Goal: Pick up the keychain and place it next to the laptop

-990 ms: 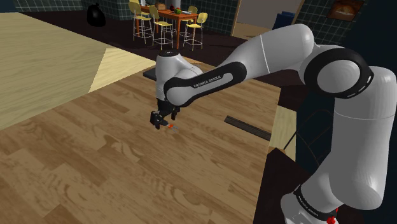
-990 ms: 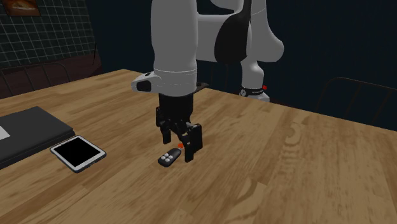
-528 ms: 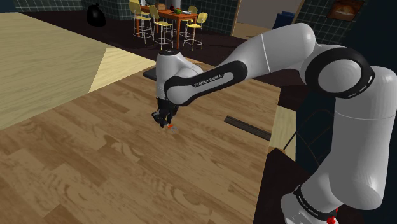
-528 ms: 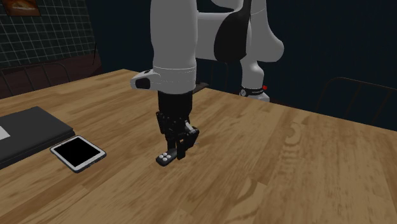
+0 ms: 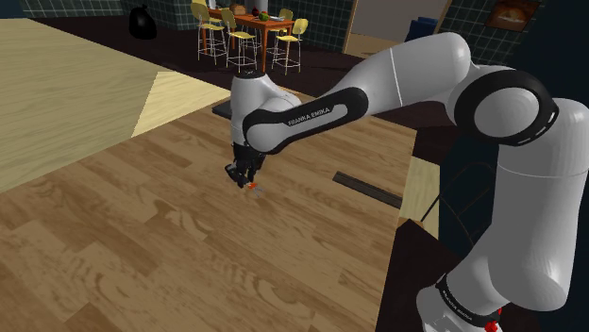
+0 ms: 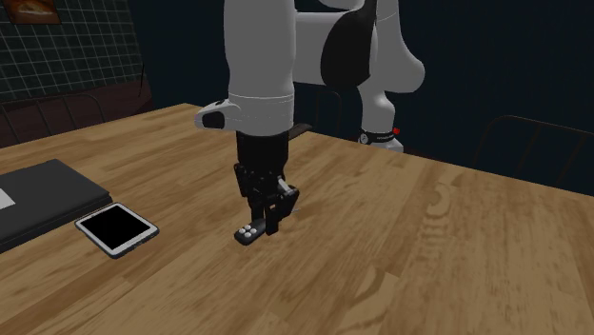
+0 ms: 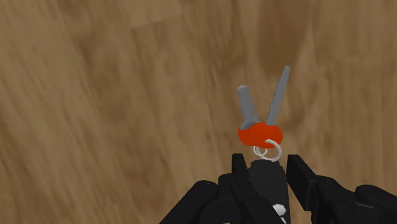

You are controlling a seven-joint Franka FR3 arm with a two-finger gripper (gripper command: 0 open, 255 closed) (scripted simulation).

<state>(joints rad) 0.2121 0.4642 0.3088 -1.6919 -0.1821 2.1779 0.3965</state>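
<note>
Wrist view showing fingers [image 7: 304, 180] clamped shut on the keychain [image 7: 262, 137] by its black fob at lower centre, calling for lifting straight off the bench [image 7: 95, 95], then carrying gently toward the laptop [image 6: 43, 195] at the second exterior view's left, clearing the tablet [image 6: 116, 229].

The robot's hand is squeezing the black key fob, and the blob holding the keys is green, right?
Not green: the wrist view shows the blob is orange-red. The hand does squeeze the black key fob.
</note>
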